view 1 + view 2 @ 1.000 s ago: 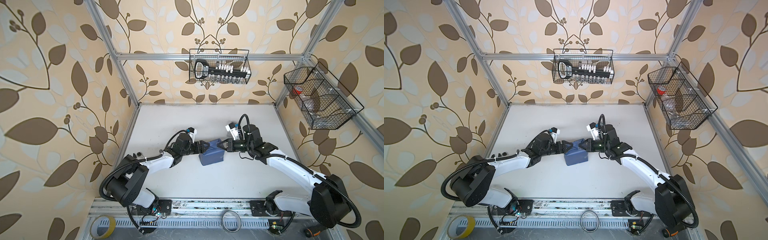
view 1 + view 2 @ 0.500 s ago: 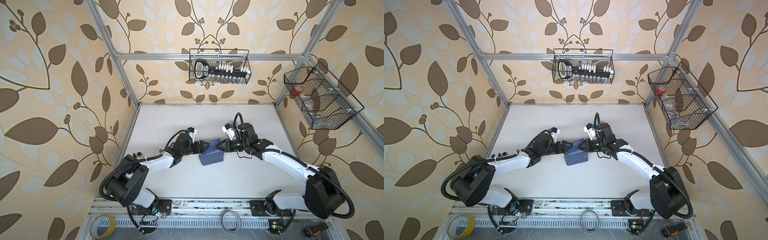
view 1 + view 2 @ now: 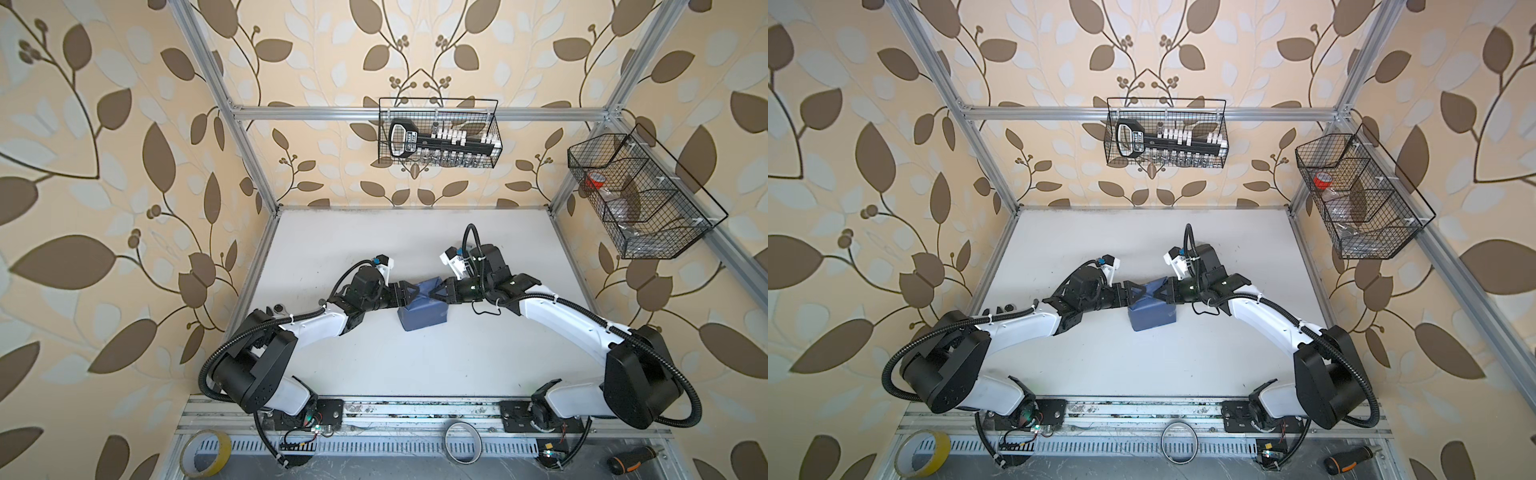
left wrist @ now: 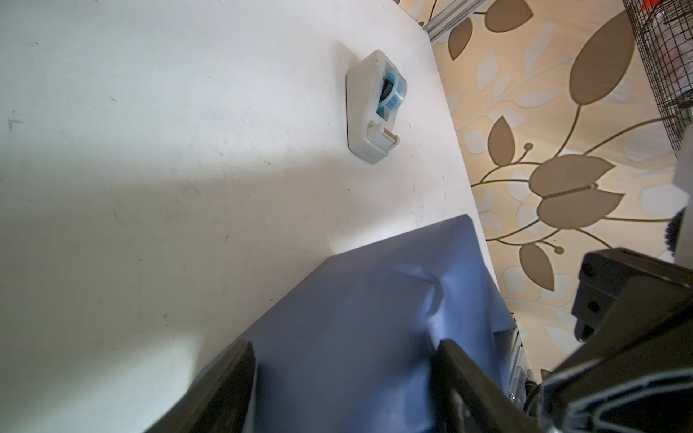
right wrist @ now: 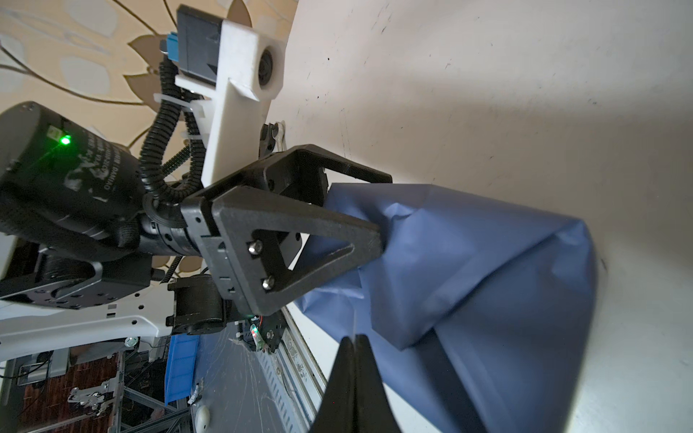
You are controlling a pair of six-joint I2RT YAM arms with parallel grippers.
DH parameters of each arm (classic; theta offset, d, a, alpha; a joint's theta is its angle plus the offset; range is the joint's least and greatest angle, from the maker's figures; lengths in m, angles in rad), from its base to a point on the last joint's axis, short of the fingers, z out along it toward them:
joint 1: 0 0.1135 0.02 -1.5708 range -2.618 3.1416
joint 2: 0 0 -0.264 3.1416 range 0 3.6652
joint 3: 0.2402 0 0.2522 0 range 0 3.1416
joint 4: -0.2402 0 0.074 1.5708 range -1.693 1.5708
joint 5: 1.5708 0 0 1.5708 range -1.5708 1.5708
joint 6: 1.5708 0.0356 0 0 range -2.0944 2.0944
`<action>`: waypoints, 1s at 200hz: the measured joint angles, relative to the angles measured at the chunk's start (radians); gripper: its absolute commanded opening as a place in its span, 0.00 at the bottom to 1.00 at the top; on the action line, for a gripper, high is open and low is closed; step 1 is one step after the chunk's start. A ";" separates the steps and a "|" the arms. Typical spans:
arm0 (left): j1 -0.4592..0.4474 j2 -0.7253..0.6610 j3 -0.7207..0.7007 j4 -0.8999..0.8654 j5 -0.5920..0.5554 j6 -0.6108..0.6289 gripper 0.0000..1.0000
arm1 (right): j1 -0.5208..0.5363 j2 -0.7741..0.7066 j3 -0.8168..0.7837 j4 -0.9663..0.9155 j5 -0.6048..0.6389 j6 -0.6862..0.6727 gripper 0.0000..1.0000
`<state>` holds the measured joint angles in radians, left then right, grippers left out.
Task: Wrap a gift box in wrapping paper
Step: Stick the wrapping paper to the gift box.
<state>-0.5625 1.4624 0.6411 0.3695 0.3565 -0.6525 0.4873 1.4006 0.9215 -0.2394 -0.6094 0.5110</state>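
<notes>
The wrapping paper point(image 3: 422, 311) point(image 3: 1152, 313), slate-blue side out, is folded into a lumpy parcel at mid-table. It hides the gift box. My left gripper point(image 3: 415, 293) point(image 4: 343, 360) straddles the parcel's left end with its jaws wide, and both fingers point(image 5: 337, 240) press into the paper. From the right, my right gripper point(image 3: 432, 294) point(image 5: 354, 339) is shut, its tips against a loose paper fold point(image 5: 405, 330). A thin pale sliver stands at those tips; I cannot tell what it is.
A grey-white tape dispenser point(image 4: 371, 108) stands on the white table point(image 3: 415, 365) beyond the parcel, near the right edge. Wire baskets hang on the back wall point(image 3: 438, 137) and right wall point(image 3: 636, 195). Tape rolls point(image 3: 206, 453) point(image 3: 461, 442) and a screwdriver point(image 3: 631, 459) lie at the front rail.
My right wrist has sunk a little, toward the parcel, with its jaws still shut. The left arm and the parcel have stayed put.
</notes>
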 measured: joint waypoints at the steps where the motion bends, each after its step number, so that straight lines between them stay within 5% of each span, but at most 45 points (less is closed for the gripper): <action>1: 0.000 0.000 0.000 0.000 0.000 0.000 0.77 | 0.000 0.000 0.000 0.000 0.000 0.000 0.00; 125: 0.000 0.000 0.001 0.000 0.000 0.000 0.77 | 0.013 0.056 0.039 -0.053 0.087 -0.085 0.00; 200: 0.000 0.000 0.006 -0.010 0.000 0.004 0.77 | 0.092 0.056 0.097 -0.142 0.273 -0.204 0.00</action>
<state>-0.5625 1.4620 0.6472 0.3595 0.3561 -0.6487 0.5793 1.4563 1.0187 -0.3817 -0.3363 0.3065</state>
